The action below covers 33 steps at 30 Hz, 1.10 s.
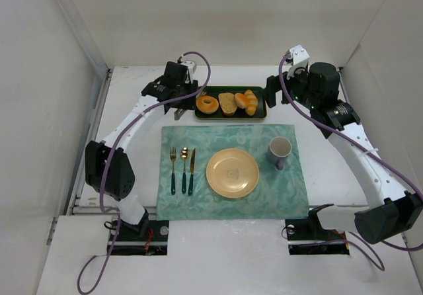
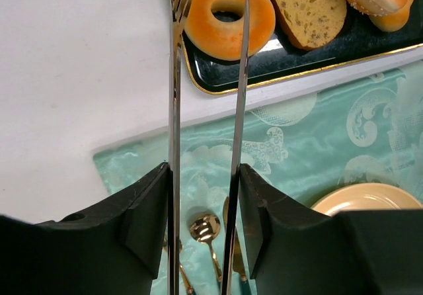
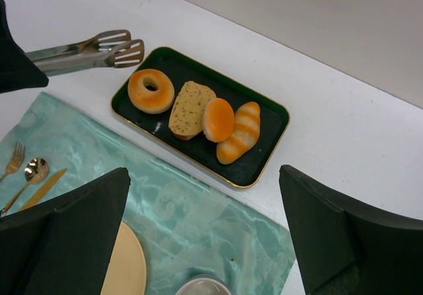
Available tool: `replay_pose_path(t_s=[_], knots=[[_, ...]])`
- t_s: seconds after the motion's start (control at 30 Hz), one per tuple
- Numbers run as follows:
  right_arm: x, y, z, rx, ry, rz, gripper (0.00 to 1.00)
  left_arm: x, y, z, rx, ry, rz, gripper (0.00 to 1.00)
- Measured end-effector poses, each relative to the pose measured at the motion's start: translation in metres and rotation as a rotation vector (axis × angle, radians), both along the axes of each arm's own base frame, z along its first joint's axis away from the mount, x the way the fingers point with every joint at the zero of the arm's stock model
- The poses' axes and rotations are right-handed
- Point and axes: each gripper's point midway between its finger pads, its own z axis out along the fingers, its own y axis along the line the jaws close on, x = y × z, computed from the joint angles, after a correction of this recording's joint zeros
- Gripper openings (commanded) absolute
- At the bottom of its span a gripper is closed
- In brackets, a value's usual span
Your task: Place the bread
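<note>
Two arms reach over a laid table (image 1: pixel 317 176). Toward the near edge, a pale green mat (image 1: pixel 264 196) carries a fork (image 1: pixel 173 169), a spoon (image 1: pixel 184 168) and a knife (image 1: pixel 192 170) lying side by side on its left. A bare yellow plate (image 1: pixel 231 172) sits at its middle, and a lilac mug (image 1: pixel 279 151) stands near its far right corner.

Just beyond the mat's far edge, midway between the table's left and right edges, lies a dark, gold-rimmed tray (image 3: pixel 268 126). The bread (image 1: pixel 207 104), a golden ring, lies at the tray's left end. A toast slice (image 1: pixel 227 103) leans beside it, and two orange rolls (image 3: pixel 228 126) lie to the right of that.

The left gripper (image 2: pixel 203 169) hangs off the tray's left end, its jaws clamped on metal tongs (image 3: pixel 99 49), whose two arms run out between the fingers. The right wrist view shows the tong tips slightly parted over bare table just beside the tray's left end, clear of the bread. Whether they touch the table cannot be told.

The right gripper (image 3: pixel 203 176) hangs at the tray's right end, jaws spread wide and holding nothing.
</note>
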Motion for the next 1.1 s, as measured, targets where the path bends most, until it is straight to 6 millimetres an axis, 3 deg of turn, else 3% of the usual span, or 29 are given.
replay_pose_path(t_s=[0.13, 0.47, 0.67, 1.1], knots=[[0.0, 0.001, 0.0, 0.001, 0.001, 0.004, 1.0, -0.002, 0.006, 0.011, 0.01, -0.027, 0.004, 0.4], [-0.001, 0.002, 0.0, 0.005, 0.003, 0.01, 1.0, -0.004, 0.02, 0.006, 0.038, -0.002, 0.007, 0.42], [-0.001, 0.002, 0.0, 0.005, 0.002, 0.01, 1.0, -0.001, 0.028, -0.003, 0.048, 0.031, 0.008, 0.42], [-0.001, 0.002, 0.0, 0.005, 0.002, 0.01, 1.0, 0.003, 0.019, -0.029, 0.055, 0.107, -0.047, 0.42]])
